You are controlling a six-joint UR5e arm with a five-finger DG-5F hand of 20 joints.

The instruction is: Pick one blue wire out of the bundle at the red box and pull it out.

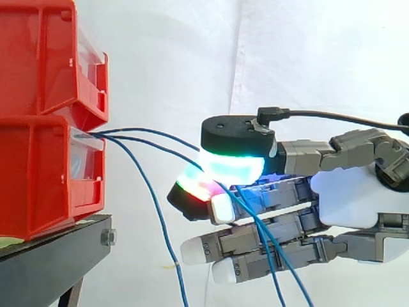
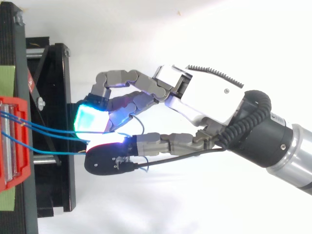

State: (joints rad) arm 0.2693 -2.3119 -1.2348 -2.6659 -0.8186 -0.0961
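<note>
White curtain (image 1: 179, 64) is hanging behind everything, and I'm looking at two stacked red plastic bins (image 1: 38, 173) sitting on a black metal stand (image 1: 51, 246) at the left of the side view. Several thin blue wires (image 1: 153, 131) are coming out at the front of the bins, where the upper one meets the lower, and running right towards the hand (image 1: 348, 198). Hand is reaching in from the right, well apart from the bins. Two fingertips (image 1: 230, 165) are pressing towards each other: upper pad is glowing cyan-green, lower one red and green, and they're pinching blue wire between them. I'm seeing two strands heading into that pinch; can't tell whether both are gripped or just one. Past the pinch the strands are dropping down across the other fingers, which are lying straight and close together, tips white. One more blue strand (image 1: 160, 224) is hanging free, drooping between stand and hand. From the top view, the wires (image 2: 48, 129) are spanning from the red bin (image 2: 24, 161) over the stand to the glowing pads. Some green tape (image 2: 7, 78) is sitting on the stand beside the bin.
</note>
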